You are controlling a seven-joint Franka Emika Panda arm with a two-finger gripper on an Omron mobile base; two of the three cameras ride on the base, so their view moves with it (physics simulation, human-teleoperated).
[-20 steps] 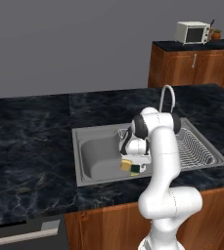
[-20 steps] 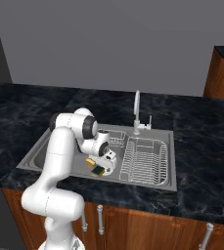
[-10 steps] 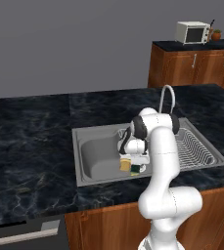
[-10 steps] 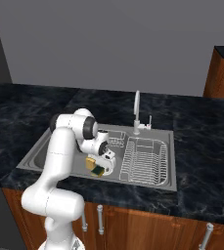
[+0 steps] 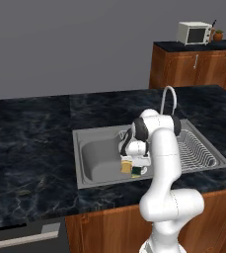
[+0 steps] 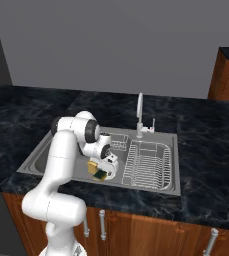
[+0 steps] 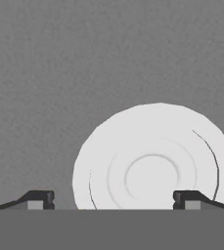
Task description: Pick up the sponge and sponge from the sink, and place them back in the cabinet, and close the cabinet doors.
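Observation:
My gripper reaches down into the grey sink, near its front wall. A sponge, yellow with a dark green face, sits at the fingers, and the gripper is open. From the right side the same sponge shows at the gripper, close to the sink's front rim. In the hand view the two fingertips stand wide apart around the gripper's middle, over the round white drain. The cabinet and its doors are in view.
A curved faucet stands behind the basin. The ridged draining side lies to the right, with a small wire basket beside it. Black marble counter surrounds the sink. A microwave sits on far brown units.
The arm has hardly moved. The sponge stays at the fingers in the same spot of the basin.

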